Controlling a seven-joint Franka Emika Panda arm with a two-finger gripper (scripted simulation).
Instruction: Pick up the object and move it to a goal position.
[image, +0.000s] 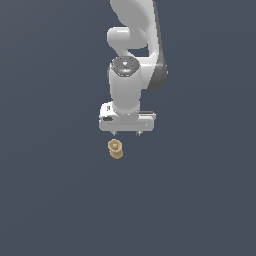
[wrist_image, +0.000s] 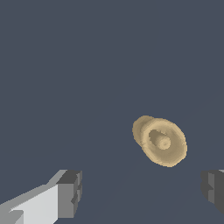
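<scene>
Exterior view
arm (image: 134, 60): white, comes down from the top edge of the picture, wrist pointing straight down, dark band on the side toward the exterior view's right.
claw (image: 126, 133): hangs under the wide white hand block; two short dark fingertips poke out below it, set well apart, nothing between them.
spool (image: 115, 149): small tan piece with a flared rim, hollow end facing up and a bit toward the camera; sits just below the claw, under the fingertip on the exterior view's left rather than centred between the two. Gap between spool and fingertips, no contact.
surface (image: 55, 200): flat dark blue-grey all over, no edges or marks; can't tell if it is a table or a floor.

Wrist view
claw (wrist_image: 142, 192): spread wide, empty.
fingers (wrist_image: 70, 192): one grey pad with its white backing in a lower corner, the other grey pad cut by the opposite edge of the picture.
spool (wrist_image: 159, 141): seen nearly end on, round flared rim with a hollow and a small core in the middle, the body showing behind it, tilted. It lies beyond the line between the pads and closer to the pad that is cut by the edge; touches neither.
surface (wrist_image: 65, 65): plain dark blue-grey, fills the rest.
</scene>
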